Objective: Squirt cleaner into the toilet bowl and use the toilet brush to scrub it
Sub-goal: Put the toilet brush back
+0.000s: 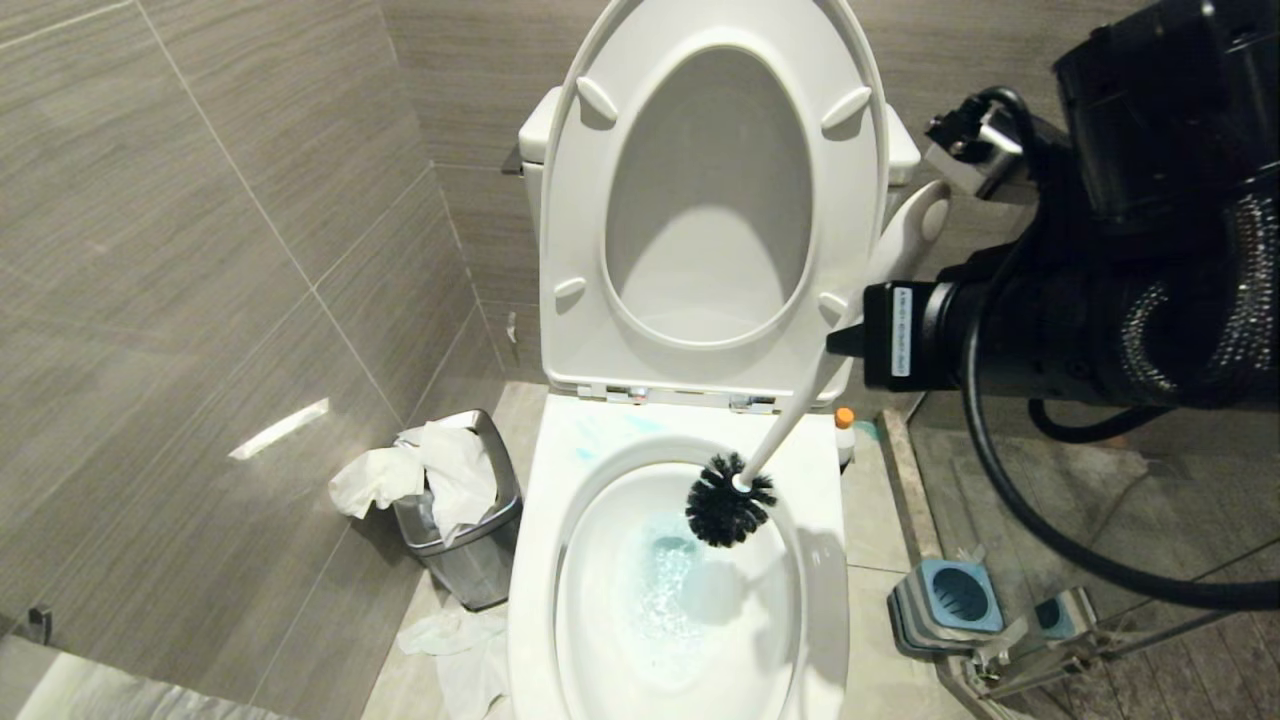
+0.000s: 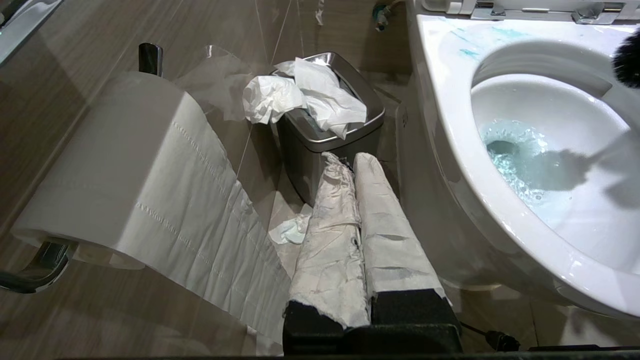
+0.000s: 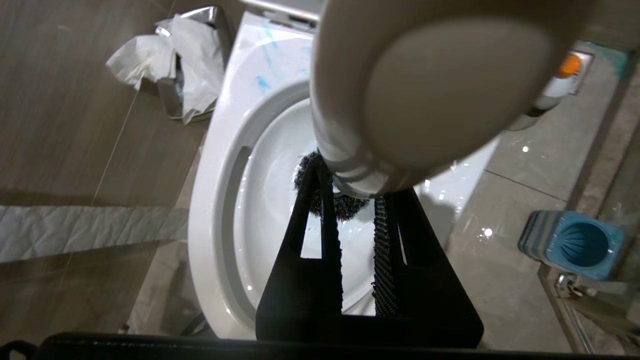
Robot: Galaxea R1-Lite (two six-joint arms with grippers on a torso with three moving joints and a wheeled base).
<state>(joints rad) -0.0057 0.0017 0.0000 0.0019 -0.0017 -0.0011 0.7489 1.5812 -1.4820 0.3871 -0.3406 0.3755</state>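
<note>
The white toilet bowl (image 1: pixel 536 560) stands with seat and lid raised. Cleaner (image 1: pixel 663 580) tints the water turquoise, and blue streaks (image 1: pixel 600 436) lie on the back rim. My right gripper (image 1: pixel 846 340) reaches in from the right, shut on the slim white handle of the toilet brush (image 1: pixel 790 415). The dark bristle head (image 1: pixel 730 500) hangs over the back of the basin, above the water. In the right wrist view the handle's rounded end (image 3: pixel 430 85) fills the frame above the gripper (image 3: pixel 356 192). My left gripper (image 2: pixel 350 160) is shut with nothing in it, parked low beside the bowl (image 2: pixel 450 100).
A steel bin (image 1: pixel 470 545) stuffed with tissue stands left of the toilet, with more tissue (image 1: pixel 460 640) on the floor. The blue-grey brush holder (image 1: pixel 950 598) sits on the floor at the right by a glass partition. An orange-capped bottle (image 1: pixel 845 428) stands behind the bowl. A paper roll (image 2: pixel 125 165) hangs on the left wall.
</note>
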